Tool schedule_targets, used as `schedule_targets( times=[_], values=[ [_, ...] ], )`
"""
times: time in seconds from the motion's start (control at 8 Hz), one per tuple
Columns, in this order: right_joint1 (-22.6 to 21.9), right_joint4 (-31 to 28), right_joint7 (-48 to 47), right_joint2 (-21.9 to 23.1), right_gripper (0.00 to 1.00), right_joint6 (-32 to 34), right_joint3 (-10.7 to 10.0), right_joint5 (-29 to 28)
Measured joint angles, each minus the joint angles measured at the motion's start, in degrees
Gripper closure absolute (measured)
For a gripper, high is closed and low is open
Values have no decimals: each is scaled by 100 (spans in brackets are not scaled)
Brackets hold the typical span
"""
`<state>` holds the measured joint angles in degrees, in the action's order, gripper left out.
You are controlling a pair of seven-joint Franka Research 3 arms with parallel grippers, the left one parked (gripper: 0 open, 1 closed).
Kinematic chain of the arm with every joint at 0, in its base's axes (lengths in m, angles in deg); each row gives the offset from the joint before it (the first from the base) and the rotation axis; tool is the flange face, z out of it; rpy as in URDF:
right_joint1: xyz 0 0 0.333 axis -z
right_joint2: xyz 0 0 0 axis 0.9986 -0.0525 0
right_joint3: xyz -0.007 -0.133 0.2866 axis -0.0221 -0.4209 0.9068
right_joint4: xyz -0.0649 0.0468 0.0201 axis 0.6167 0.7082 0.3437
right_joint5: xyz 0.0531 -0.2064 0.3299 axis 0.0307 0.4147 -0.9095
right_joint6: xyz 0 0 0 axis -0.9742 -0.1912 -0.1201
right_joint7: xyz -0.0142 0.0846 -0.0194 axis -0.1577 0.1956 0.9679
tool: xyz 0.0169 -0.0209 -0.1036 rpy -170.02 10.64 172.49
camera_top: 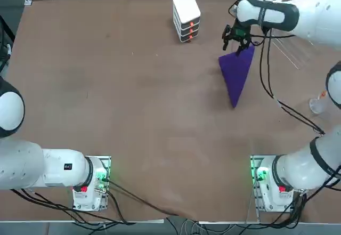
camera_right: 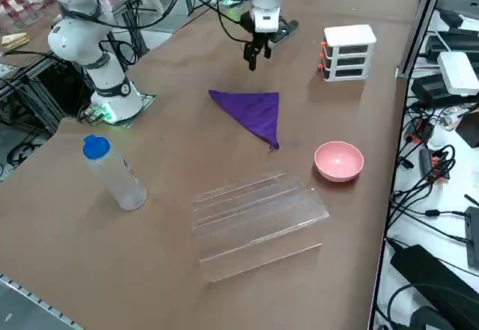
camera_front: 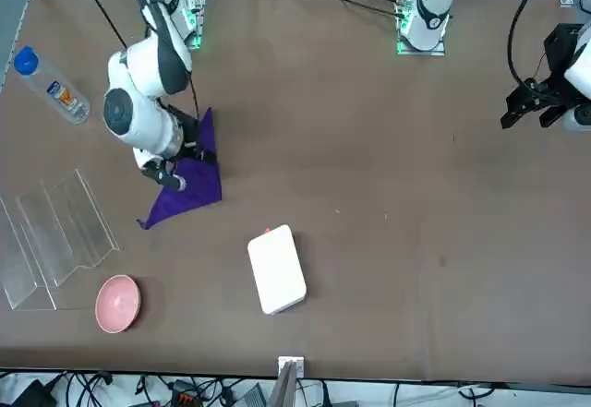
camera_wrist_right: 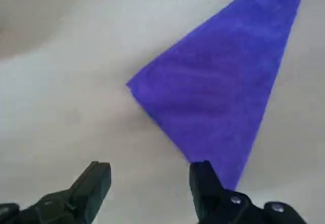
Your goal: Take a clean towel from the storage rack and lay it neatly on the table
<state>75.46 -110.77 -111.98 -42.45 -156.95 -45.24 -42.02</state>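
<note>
The purple towel (camera_top: 235, 75) lies on the brown table (camera_top: 133, 96) folded into a triangle, with one long point toward the robot's side. My right gripper (camera_top: 234, 42) hangs well above the towel's far end, open, with nothing between its fingers. In the right wrist view the towel (camera_wrist_right: 223, 92) lies flat beyond the gripper (camera_wrist_right: 150, 173), and one fingertip (camera_wrist_right: 200, 176) is over its edge. The right side view shows the gripper (camera_right: 254, 55) raised clear of the towel (camera_right: 254, 113). The storage rack (camera_right: 254, 218), of clear panels, stands apart near the table's right edge.
A white stacked box (camera_top: 186, 15) with orange marks stands left of the gripper. A pink bowl (camera_right: 339, 160) sits beyond the rack and the towel. A blue-capped bottle (camera_right: 112, 173) stands on the robot's side of the rack. Cables lie past the table's edges.
</note>
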Motion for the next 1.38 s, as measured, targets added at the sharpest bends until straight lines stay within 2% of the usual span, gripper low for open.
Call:
schedule_targets(
  times=[0.12, 0.25, 0.38, 0.62, 1.0, 1.12, 1.38],
  values=[
    [-131, 447, -711, -431, 11, 78, 13, 501],
    [-270, 902, -1235, -875, 17, 118, 16, 721],
    [-387, 1284, -1562, -1282, 24, 143, 16, 840],
    [-509, 1698, -1918, -1871, 31, 164, 13, 1271],
    [-566, 1814, -2366, -2248, 41, 169, 12, 1661],
    [-591, 1825, -2427, -2270, 47, 169, 12, 1669],
    [-603, 1833, -2442, -2273, 52, 173, 11, 1670]
  ],
)
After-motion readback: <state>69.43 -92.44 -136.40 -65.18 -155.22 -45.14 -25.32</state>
